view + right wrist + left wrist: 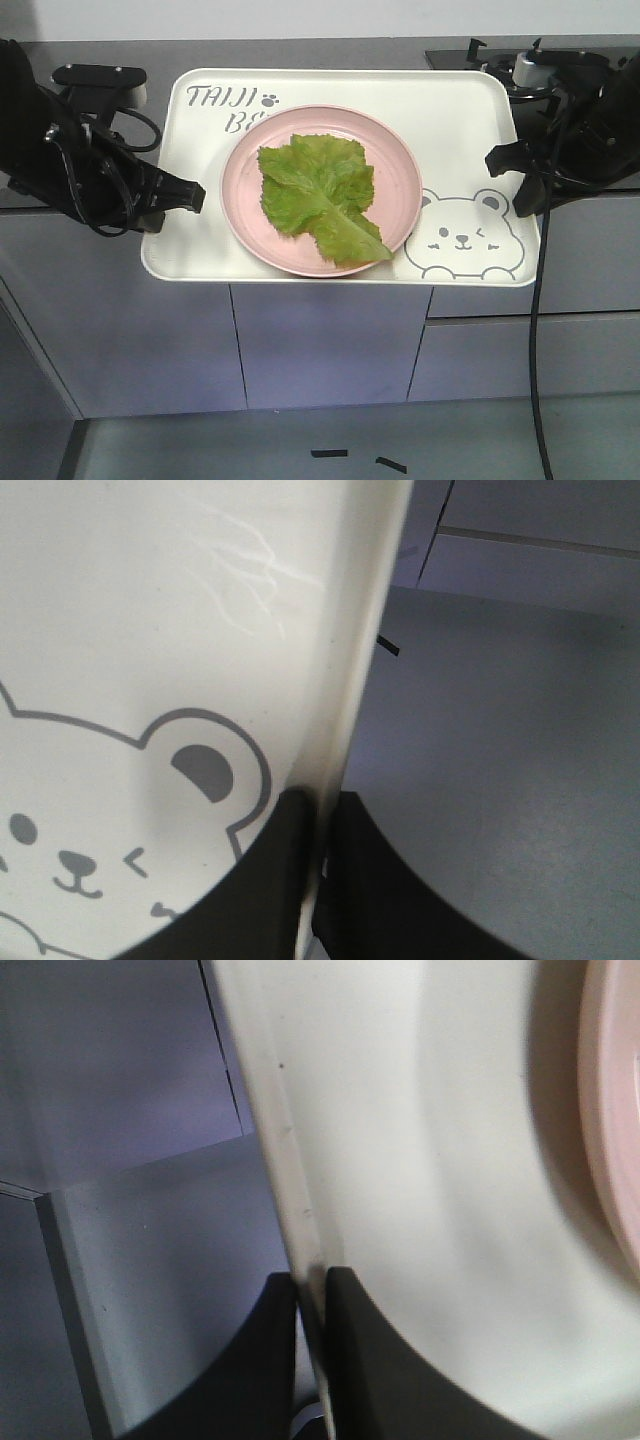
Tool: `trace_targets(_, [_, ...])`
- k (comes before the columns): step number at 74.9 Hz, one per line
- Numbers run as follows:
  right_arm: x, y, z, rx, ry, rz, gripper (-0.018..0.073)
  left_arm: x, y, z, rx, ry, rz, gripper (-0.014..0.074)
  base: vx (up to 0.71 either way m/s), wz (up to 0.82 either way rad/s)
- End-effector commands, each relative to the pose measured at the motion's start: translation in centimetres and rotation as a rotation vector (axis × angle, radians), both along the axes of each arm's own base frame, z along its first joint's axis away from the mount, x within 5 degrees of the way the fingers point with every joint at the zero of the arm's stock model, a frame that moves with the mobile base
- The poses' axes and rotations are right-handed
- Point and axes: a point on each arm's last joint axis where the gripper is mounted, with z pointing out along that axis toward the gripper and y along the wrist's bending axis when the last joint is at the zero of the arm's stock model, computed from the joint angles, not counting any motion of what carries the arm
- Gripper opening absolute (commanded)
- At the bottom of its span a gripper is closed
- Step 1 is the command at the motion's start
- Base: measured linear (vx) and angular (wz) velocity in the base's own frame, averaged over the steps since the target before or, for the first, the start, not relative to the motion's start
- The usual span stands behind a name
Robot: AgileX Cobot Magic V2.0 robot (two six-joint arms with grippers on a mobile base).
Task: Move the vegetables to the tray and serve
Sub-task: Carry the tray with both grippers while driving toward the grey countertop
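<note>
Front view: the tray [470,110] is held in the air by both grippers, clear of the counter [300,52].

The pink plate [390,160] sits on the tray, near its centre; the lettuce leaf [320,195] lies flat inside the plate, crinkly end toward 12 o'clock, pale midrib end toward 5 o'clock, touching the plate rim there.

The lettering [225,97] occupies the tray's 11 o'clock corner, partly covered by the plate; the bear-face drawing [465,235] occupies the 4 o'clock corner, just beside the plate.

The left gripper [195,195] meets the tray at 9 o'clock; the left wrist view shows the left gripper [312,1280] narrowed onto the raised rim of the tray [430,1160], one finger outside, one inside, both touching; the pink plate [615,1140] shows at 3 o'clock of that view.

The right gripper [500,160] meets the tray at 3 o'clock; the right wrist view shows the right gripper [322,802] clamped in the same manner on the rim of the tray [150,600], just beside the ear of the bear-face drawing [100,830]; the floor [520,730] shows beyond the rim.

A hob [530,65] stands on the counter at 1 o'clock of the tray.
</note>
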Motion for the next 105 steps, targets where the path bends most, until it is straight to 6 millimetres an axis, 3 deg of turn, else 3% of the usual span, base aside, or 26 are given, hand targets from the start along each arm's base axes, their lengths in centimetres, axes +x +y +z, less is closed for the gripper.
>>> trace_targets(1, [-0.92, 1.08, 2.74, 0.096, -0.104, 0.034, -0.0006, -0.7, -1.02, 2.9, -0.125, -0.132, -0.038, -0.0006, 0.0, 0.0])
trace_targets(105, [-0.92, 1.08, 2.74, 0.096, -0.104, 0.034, -0.0006, -0.7, -1.02, 2.9, -0.125, -0.132, -0.038, -0.0006, 0.05, -0.06])
